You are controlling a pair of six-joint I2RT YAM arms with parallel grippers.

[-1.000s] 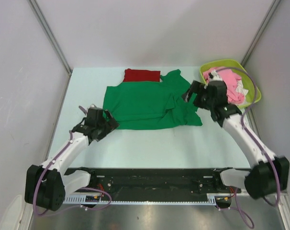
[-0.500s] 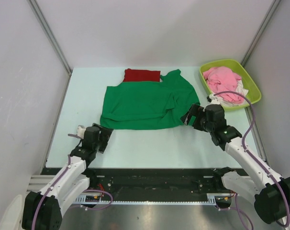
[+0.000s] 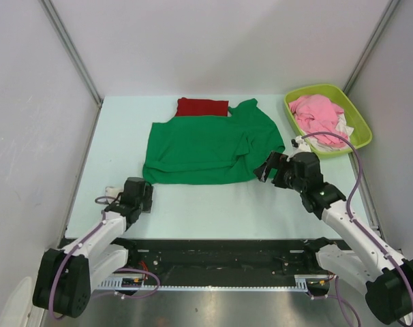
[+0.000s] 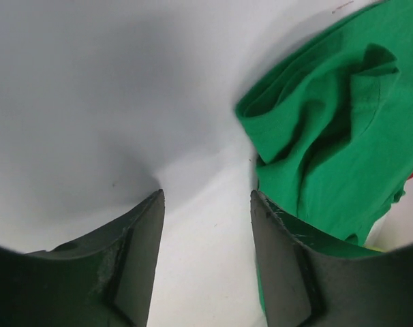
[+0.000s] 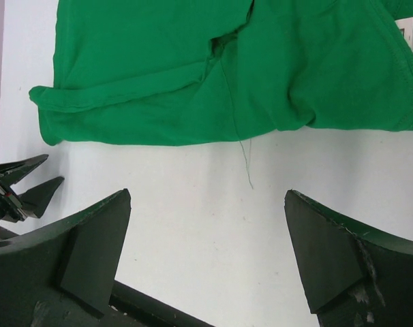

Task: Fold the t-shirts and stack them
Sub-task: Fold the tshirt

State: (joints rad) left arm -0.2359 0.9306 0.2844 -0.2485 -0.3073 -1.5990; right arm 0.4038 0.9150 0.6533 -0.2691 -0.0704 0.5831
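Note:
The bright green t-shirt lies partly folded in the middle of the table, its near edge rumpled. It also shows in the left wrist view and the right wrist view. The dark red t-shirt lies folded behind it, partly under the green one. My left gripper is open and empty on the table just near and left of the green shirt's near-left corner. My right gripper is open and empty above the table, beside the green shirt's near-right edge.
A lime green basket at the back right holds a pink garment and a white cloth. A loose green thread hangs from the shirt's near edge. Grey walls stand on three sides.
Both arms have drawn back from the green shirt toward the near edge. The shirt's near-right corner lies as it did a second ago. The right arm no longer covers the basket.

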